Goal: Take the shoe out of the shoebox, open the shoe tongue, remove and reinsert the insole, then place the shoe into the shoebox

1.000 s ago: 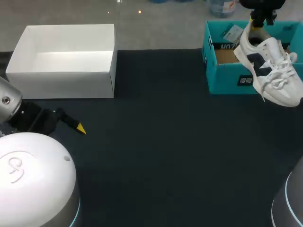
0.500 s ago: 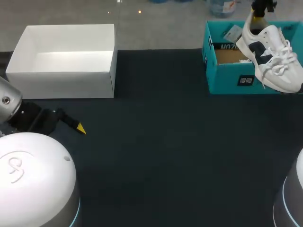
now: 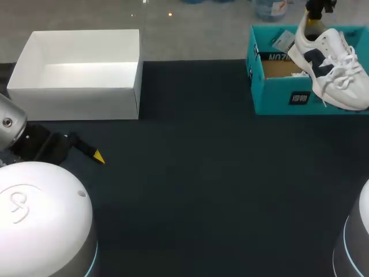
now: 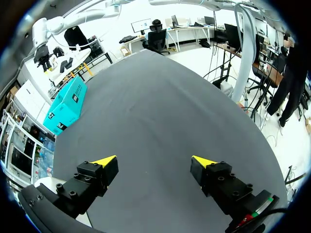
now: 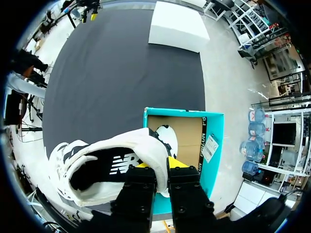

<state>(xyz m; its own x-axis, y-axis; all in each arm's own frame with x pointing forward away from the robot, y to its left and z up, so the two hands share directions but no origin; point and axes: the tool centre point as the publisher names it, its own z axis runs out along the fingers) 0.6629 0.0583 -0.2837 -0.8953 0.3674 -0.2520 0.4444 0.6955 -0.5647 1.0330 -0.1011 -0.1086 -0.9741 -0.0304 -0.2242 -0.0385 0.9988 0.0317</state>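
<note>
A white sneaker with dark side panels (image 3: pixel 331 66) hangs toe-down over the front right of the teal shoebox (image 3: pixel 277 92). My right gripper (image 3: pixel 313 23) is shut on its heel collar from above. In the right wrist view the gripper (image 5: pixel 162 165) pinches the sneaker's (image 5: pixel 102 167) collar, one finger inside and one outside, with the open shoebox (image 5: pixel 214 145) below. My left gripper (image 3: pixel 95 154) stays low at the table's left. Its fingers stand wide open over bare table, as the left wrist view (image 4: pixel 154 161) shows.
An open white box (image 3: pixel 81 72) stands at the table's back left, also seen in the right wrist view (image 5: pixel 177 26). The teal shoebox (image 4: pixel 67 104) lies far ahead of my left gripper. A dark mat (image 3: pixel 202 184) covers the table between the two boxes.
My right gripper has carried the sneaker slightly back, nearly level, over the shoebox, most of it in the first half second. The left arm has not moved.
</note>
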